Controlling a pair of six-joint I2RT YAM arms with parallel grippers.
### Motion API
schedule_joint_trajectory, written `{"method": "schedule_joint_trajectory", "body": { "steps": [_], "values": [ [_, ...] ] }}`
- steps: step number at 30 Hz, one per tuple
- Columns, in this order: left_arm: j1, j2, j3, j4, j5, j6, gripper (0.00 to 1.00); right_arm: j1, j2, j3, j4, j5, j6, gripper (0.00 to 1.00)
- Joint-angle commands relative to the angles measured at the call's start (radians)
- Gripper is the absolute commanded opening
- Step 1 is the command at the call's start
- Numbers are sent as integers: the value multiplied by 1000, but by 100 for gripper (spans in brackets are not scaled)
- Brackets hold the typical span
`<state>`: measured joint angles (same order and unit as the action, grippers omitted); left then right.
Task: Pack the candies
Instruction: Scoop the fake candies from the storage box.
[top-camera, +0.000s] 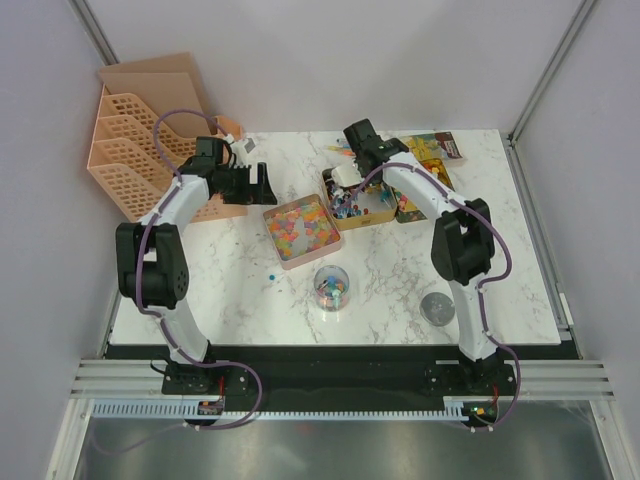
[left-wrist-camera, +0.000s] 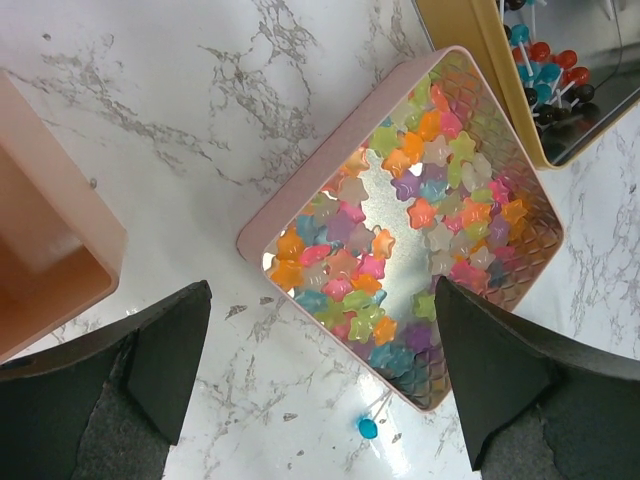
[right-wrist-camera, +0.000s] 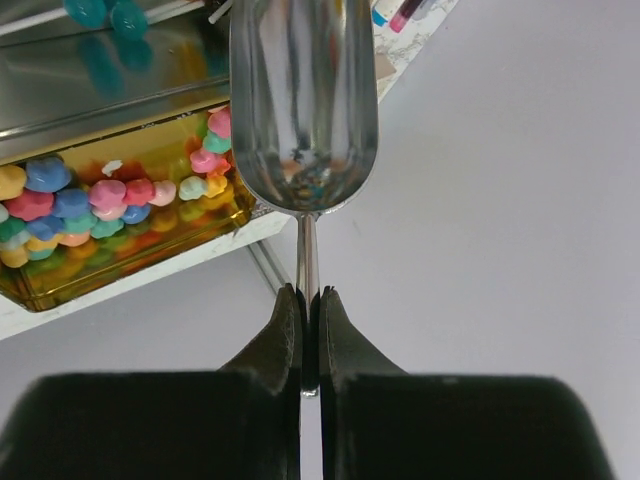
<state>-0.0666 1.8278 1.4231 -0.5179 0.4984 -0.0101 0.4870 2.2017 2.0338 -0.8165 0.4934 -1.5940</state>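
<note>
Scooping comes next, I think: the right gripper (right-wrist-camera: 308, 300) is squeezed on the handle of a shiny scoop (right-wrist-camera: 303, 100), which looks empty, by the candies (right-wrist-camera: 90, 200) in the gold tin (right-wrist-camera: 130, 272). It must dip in gently. The left gripper (left-wrist-camera: 320, 345) hangs wide apart over a pink tin (left-wrist-camera: 330, 140) of more sweets. The table (top-camera: 400, 270) is white marble, with grey walls (top-camera: 330, 60) around.

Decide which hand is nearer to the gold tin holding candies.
Right. The right hand, shut on a scoop, hangs by the gold tin; the left hand is farther left, beyond the pink tin.
</note>
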Motion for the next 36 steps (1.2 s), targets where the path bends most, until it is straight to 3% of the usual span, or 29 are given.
{"method": "schedule_joint_trajectory", "body": {
  "steps": [1, 8, 20, 36],
  "values": [
    [7, -48, -10, 39, 3, 18, 100, 2, -3, -26, 74, 68, -73, 0],
    [8, -50, -30, 55, 6, -13, 100, 16, -17, -132, 139, 28, -146, 0],
    [8, -47, -43, 55, -18, -11, 100, -16, -11, -110, 70, -134, -178, 0],
    [8, -7, -50, 53, -83, 9, 100, -137, 108, -29, 54, -326, -486, 0]
  ]
}}
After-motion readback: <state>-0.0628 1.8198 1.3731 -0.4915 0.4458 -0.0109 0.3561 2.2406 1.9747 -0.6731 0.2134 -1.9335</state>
